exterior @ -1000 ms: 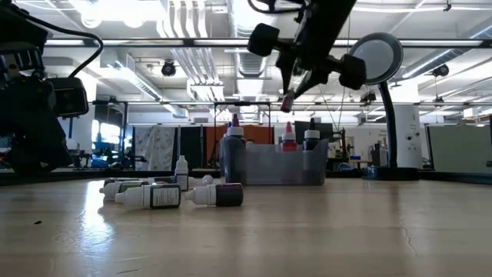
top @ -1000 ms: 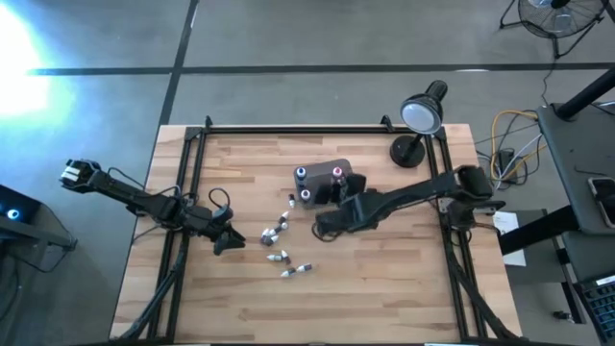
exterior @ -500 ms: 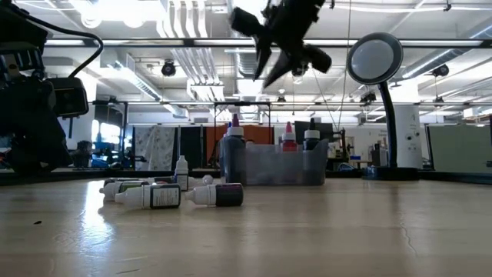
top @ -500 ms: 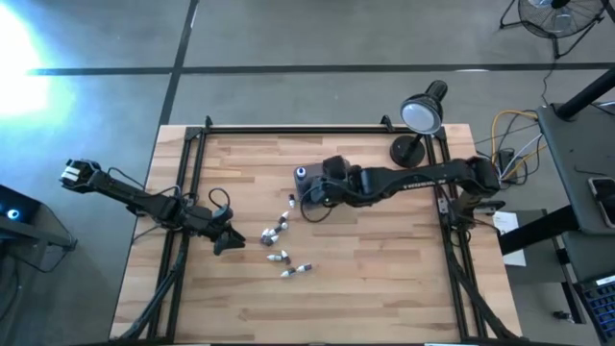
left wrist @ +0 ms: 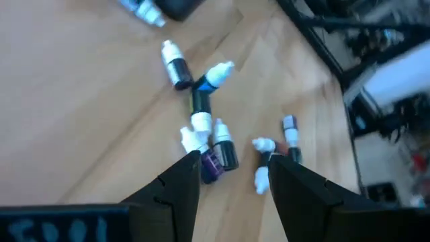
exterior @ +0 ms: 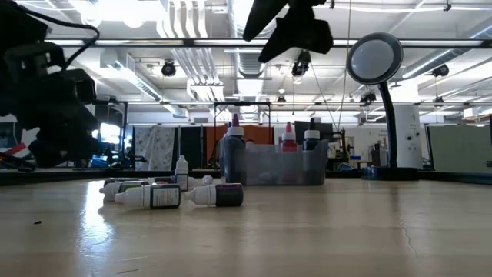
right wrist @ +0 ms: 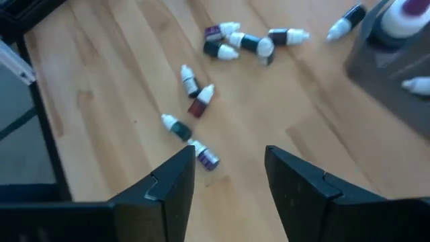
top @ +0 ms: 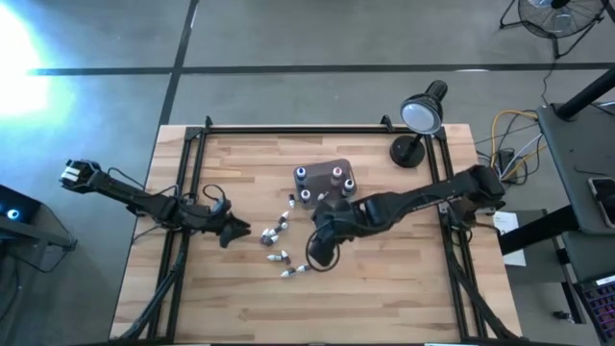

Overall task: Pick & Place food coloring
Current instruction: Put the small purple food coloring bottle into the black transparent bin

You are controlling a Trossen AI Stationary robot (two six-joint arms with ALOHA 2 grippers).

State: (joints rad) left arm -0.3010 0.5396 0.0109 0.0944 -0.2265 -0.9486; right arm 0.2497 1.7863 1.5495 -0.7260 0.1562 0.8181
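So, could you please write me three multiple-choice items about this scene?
1. Where do the upright bottles stand?
A. in the grey tub
B. on the lamp's base
C. at the table's left edge

2. What colour are most caps on the loose bottles?
A. green
B. white
C. orange

3. How is the right gripper?
A. shut on a bottle
B. shut on the lamp
C. open, holding nothing

Answers: 1 A, the high view shows them inside the tub. 2 B, the right wrist view shows white caps. 3 C, its fingers stand apart over bare wood.
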